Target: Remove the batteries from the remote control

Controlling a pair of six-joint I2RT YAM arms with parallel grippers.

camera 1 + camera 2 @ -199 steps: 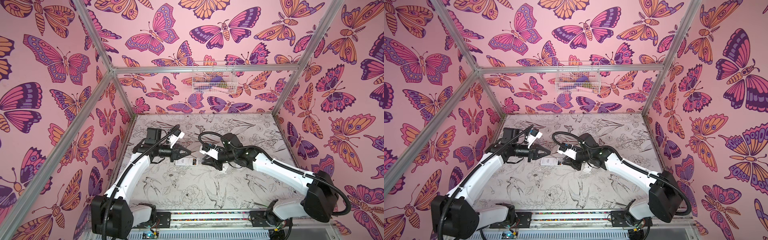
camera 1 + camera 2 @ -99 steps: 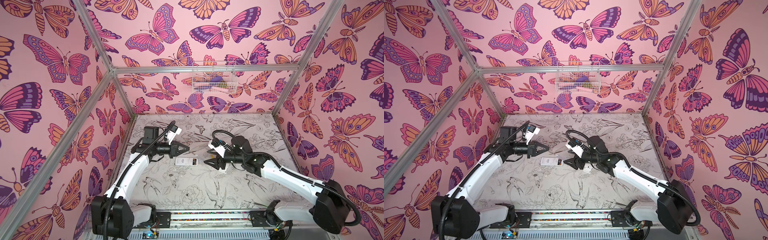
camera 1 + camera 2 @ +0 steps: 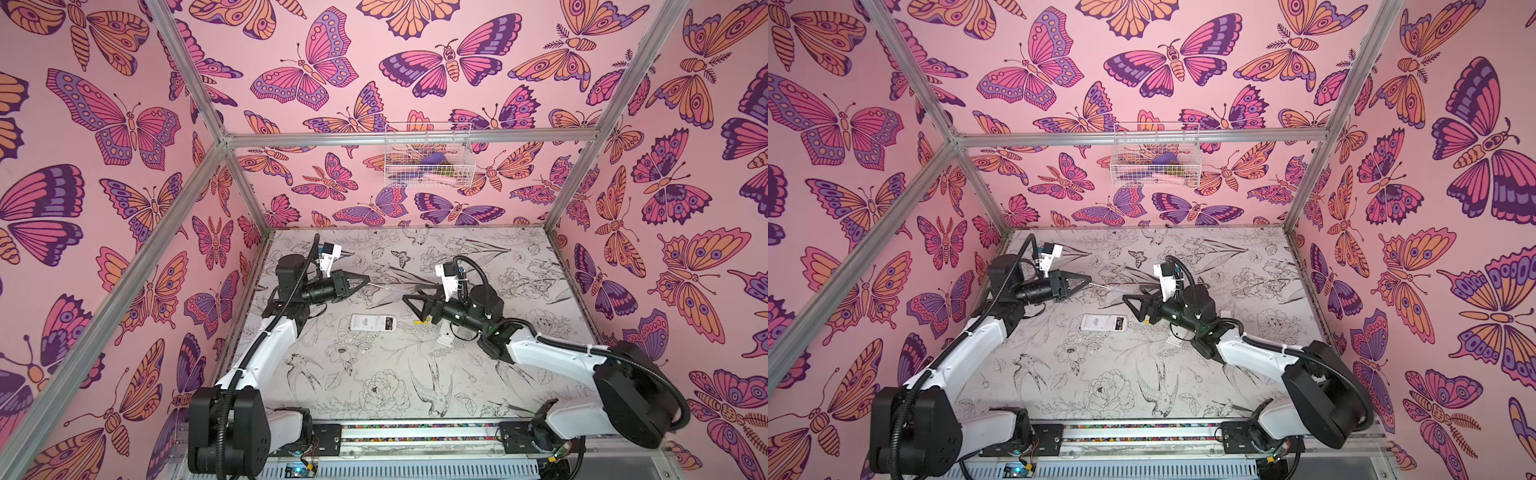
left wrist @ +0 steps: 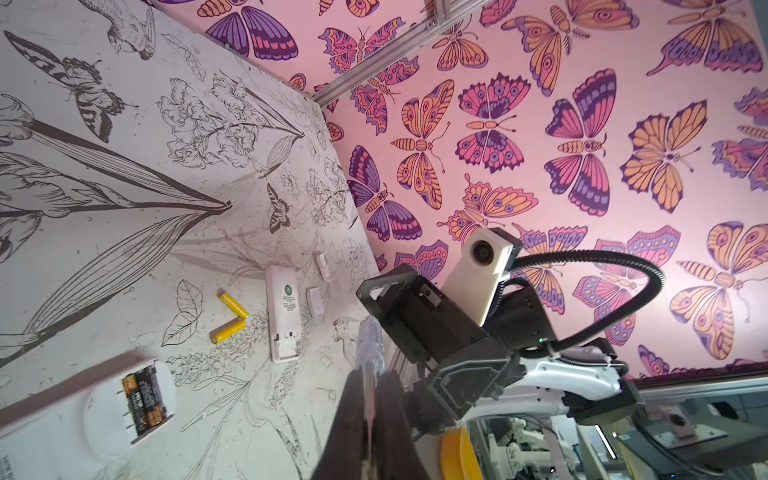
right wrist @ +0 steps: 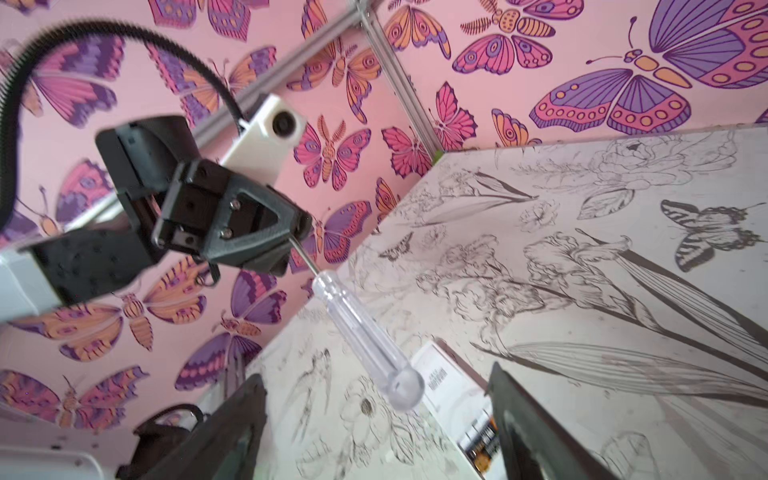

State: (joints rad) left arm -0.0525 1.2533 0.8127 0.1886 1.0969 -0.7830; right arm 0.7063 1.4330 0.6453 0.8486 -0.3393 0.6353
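Vs 1 s ago: L gripper [image 3: 366, 280] and R gripper [image 3: 415, 303] are no longer meeting over the white rectangular plastic remote control [image 3: 368, 323]. In both top views they are now standing apart, L gripper left of frame ctr and R gripper just right of ctr. R gripper's fingers, nearly shut then, are now spreading wide w/ nothing btwn them. L gripper is staying clamped on the thin metal shaft of the clear-handled screwdriver [image 3: 380, 285], handle pointing toward R gripper. Remote is lying in the same mid-frame spot on the grey sketch-printed table [image 3: 374, 415], below the gap btwn the grippers.

Two black cylindrical batteries w/ gold ends [image 3: 389, 323] are sitting in the remote's open compartment, at its right end in top views. One of the bright yellow cylindrical batteries [image 3: 417, 321] is peeking out just right of the remote, mostly hidden under R gripper.

L wrist view is showing what top views mostly hide. Both yellow cells [image 4: 232, 305] are lying loose on the table in a V, ends meeting or nearly so. They are beside a second white remote [image 4: 284, 316], w/ two small white covers [image 4: 316, 301] just past it. Top views are giving only a bit of that second remote under R arm [image 3: 444, 338].

Both wrist views are showing the pinch up close: L gripper [image 5: 293, 235] closed on the shaft, clear handle [image 5: 365, 336] hanging free above the table. R gripper's own fingers [image 5: 241, 415] are sitting far apart.

Only top views are showing the white wire basket [image 3: 426, 166] on the back wall, upper ctr of frame.
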